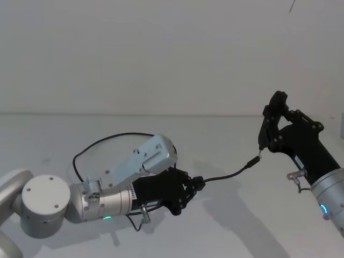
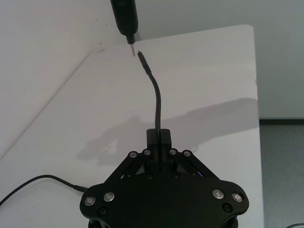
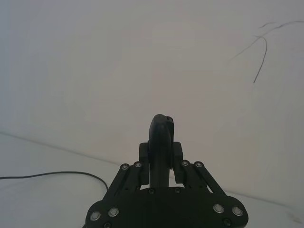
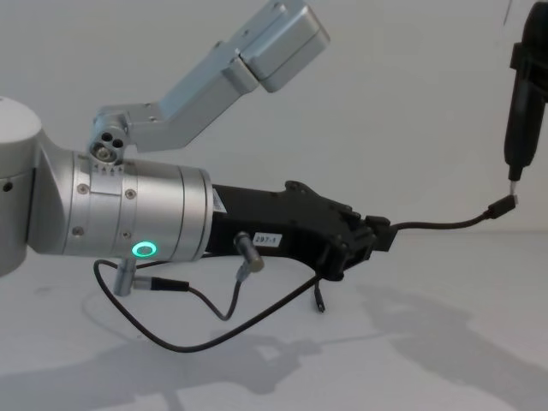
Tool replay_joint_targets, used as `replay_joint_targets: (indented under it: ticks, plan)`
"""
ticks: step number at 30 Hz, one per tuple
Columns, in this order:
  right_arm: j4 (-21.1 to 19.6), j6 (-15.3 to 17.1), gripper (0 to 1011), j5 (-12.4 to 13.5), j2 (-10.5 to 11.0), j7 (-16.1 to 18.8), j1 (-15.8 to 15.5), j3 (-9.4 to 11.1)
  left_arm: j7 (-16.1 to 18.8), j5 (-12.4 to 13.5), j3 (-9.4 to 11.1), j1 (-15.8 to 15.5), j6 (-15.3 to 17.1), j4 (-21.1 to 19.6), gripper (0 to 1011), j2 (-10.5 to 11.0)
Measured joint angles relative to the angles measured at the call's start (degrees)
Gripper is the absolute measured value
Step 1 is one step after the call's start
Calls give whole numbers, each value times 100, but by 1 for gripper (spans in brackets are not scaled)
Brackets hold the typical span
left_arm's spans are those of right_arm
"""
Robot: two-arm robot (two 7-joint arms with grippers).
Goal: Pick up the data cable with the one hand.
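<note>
The data cable is black. The left gripper is black too, on a silver arm with a green ring. The right gripper has a black tool. The table is white.

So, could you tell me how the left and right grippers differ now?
The left gripper lies low and level over the table, jaws shut on the data cable; the right gripper sits higher, jaws shut on a slim black tool held upright. The left's cable end juts out ahead; the right's tool tip points down at its plug. Both are black and holding something.
</note>
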Motion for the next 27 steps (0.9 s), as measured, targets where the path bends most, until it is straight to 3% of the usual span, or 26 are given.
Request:
replay_joint_targets:
  ticks: [13, 27]
  plan:
    - [-81, 137, 279, -186, -13, 1, -10, -39, 0, 0, 0, 0, 0, 0, 34, 0]
    - [-529, 530, 279, -540, 67, -92, -109, -99, 0, 0, 0, -1, 1, 0, 34, 0]
